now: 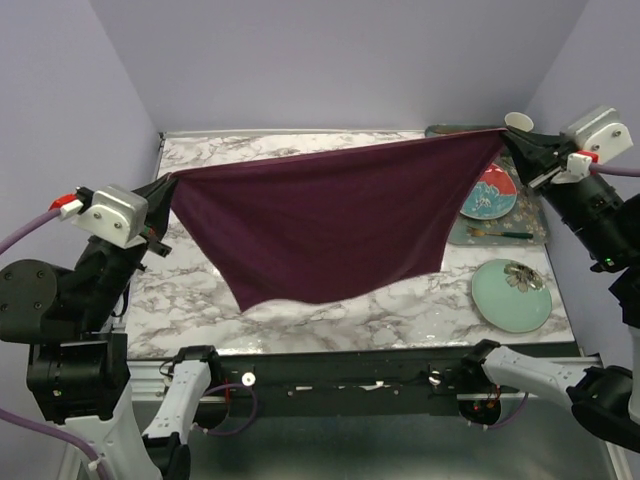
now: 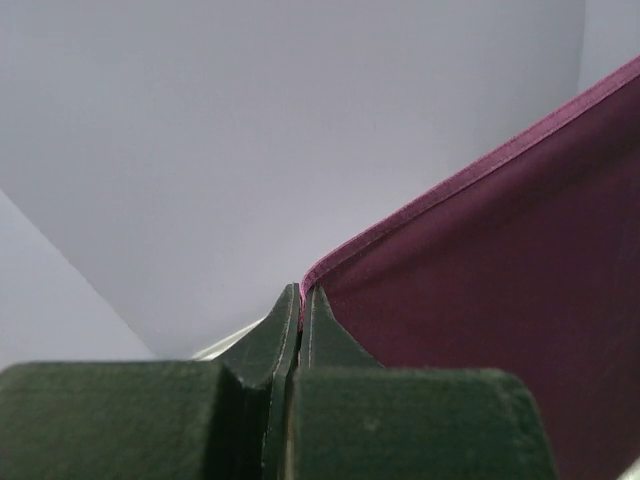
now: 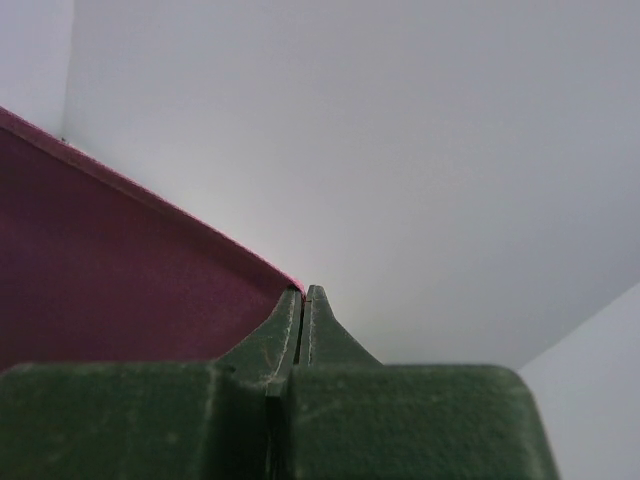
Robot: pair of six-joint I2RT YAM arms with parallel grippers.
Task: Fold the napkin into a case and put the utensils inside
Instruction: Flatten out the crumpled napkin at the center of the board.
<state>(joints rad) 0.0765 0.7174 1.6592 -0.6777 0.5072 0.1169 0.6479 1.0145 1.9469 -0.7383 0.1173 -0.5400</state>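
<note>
The plum-purple napkin (image 1: 320, 225) hangs stretched in the air above the marble table (image 1: 330, 320), its top edge taut between my two grippers. My left gripper (image 1: 168, 182) is shut on the napkin's left corner (image 2: 305, 285), the cloth (image 2: 500, 300) filling the right of that wrist view. My right gripper (image 1: 507, 137) is shut on the right corner (image 3: 298, 287), with the cloth (image 3: 110, 290) spreading to the left. The lower part sags in a point toward the table's front left. The utensils are hidden; only a gold utensil with a dark handle (image 1: 500, 232) shows on the tray.
A dark tray (image 1: 530, 232) at the back right holds a red and blue patterned plate (image 1: 490, 195) and a white cup (image 1: 518, 121). A pale green plate (image 1: 511, 293) sits on the table's front right. Lilac walls enclose the table on three sides.
</note>
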